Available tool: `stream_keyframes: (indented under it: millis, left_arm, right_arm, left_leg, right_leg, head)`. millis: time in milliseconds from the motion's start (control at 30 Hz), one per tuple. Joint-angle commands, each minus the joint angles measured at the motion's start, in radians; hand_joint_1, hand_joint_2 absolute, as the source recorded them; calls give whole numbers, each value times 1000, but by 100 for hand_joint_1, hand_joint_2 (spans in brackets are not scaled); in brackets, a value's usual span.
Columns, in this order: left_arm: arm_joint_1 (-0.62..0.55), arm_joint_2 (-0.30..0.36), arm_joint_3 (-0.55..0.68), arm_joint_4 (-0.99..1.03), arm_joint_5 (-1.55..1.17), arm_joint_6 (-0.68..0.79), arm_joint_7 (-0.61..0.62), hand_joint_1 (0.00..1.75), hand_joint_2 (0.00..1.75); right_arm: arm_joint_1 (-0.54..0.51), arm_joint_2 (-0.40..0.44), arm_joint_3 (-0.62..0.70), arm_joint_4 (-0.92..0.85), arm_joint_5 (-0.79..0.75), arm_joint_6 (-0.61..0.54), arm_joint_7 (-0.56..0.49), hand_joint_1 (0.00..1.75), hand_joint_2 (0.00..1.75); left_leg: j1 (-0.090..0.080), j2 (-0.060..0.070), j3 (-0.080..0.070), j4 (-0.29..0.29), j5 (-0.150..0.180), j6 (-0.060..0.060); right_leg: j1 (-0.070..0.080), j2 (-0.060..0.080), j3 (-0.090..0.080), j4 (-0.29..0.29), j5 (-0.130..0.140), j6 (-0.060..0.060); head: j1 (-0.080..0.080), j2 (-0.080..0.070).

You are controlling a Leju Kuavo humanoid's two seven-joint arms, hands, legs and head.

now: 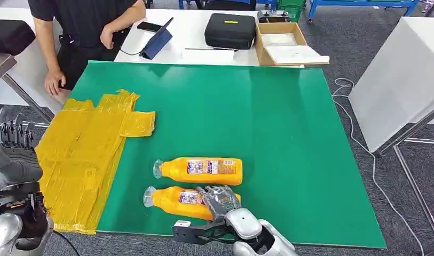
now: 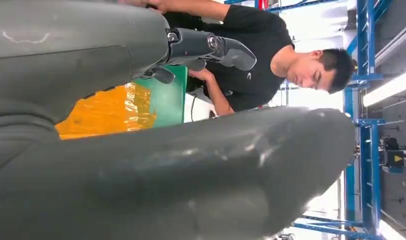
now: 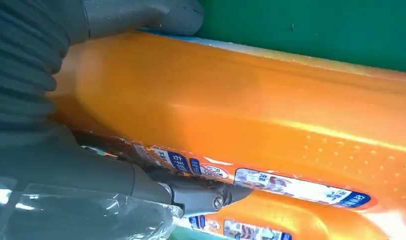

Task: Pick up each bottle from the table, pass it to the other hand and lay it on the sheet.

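Right now, at the far left of my head view, the left hand (image 1: 13, 144) is raised off the table edge, fingers pointing up and spread apart, holding nothing; its wrist camera shows the same loose fingers (image 2: 210, 47) with a person in a black shirt (image 1: 84, 21) beyond them. Next comes the crinkled yellow sheet (image 1: 84, 154), lying flat over the left side of the green table mat (image 1: 289, 133), bare of bottles. Toward the middle, 2 orange juice bottles lie on their sides, parallel, caps pointing left, close together. The far bottle (image 1: 201, 170) lies free. The near bottle (image 1: 177, 198) has my right hand (image 1: 220, 202) wrapped over its base end, fingers curled on its body. From the right wrist camera I see that bottle (image 3: 250, 115) close up, label showing, resting on the mat.
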State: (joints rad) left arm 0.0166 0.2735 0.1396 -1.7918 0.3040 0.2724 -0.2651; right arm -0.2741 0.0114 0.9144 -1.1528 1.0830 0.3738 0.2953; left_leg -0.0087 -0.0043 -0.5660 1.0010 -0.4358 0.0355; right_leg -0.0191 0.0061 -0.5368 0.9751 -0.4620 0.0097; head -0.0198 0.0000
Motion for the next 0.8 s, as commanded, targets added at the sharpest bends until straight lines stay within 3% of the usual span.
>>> stream_keyframes:
  millis: [33, 300, 367, 400, 467, 800]
  left_arm:
    - [-26, -24, 7, 47, 5, 6, 1, 0, 0]
    - [-19, -12, -2, 58, 12, -17, 12, 0, 0]
    - [-31, -12, -7, 84, 18, -30, 12, 0, 0]
    - [-21, -14, 1, 85, 23, -38, 9, 0, 0]
    - [-14, -20, 11, 82, 20, -52, 4, 0, 0]
    - [11, -51, -8, 59, -14, -73, 8, 0, 0]
  right_arm:
    - [17, -4, -13, 94, -9, 18, 8, 175, 175]
    - [43, 5, -80, 46, -86, 24, -17, 175, 175]
    - [57, -17, -114, -54, -135, 45, -12, 175, 175]
    - [105, -20, -149, -178, -138, 43, 52, 175, 175]
    - [119, -52, -163, -329, -175, 73, 84, 175, 175]
    - [123, -146, -239, -668, -300, 11, 63, 175, 175]
  left_leg:
    - [1, -2, 1, -2, 1, -3]
    - [1, -2, 2, -2, 2, -3]
    - [1, -3, 1, -2, 2, -4]
    - [1, -3, 1, -2, 2, -3]
    - [0, -3, 2, 0, 1, -2]
    - [-2, -2, -7, 0, 2, 0]
  right_leg:
    - [1, -2, 2, -3, 1, -1]
    - [1, -3, 2, -4, 2, -2]
    - [1, -4, 2, -4, 2, -1]
    - [1, -4, 2, -3, 2, -1]
    - [0, -3, 1, -1, 0, 0]
    - [-1, -2, -5, 1, 2, 3]
  head:
    - [0, 0]
    - [0, 0]
    - [0, 0]
    - [0, 0]
    - [0, 0]
    - [0, 0]
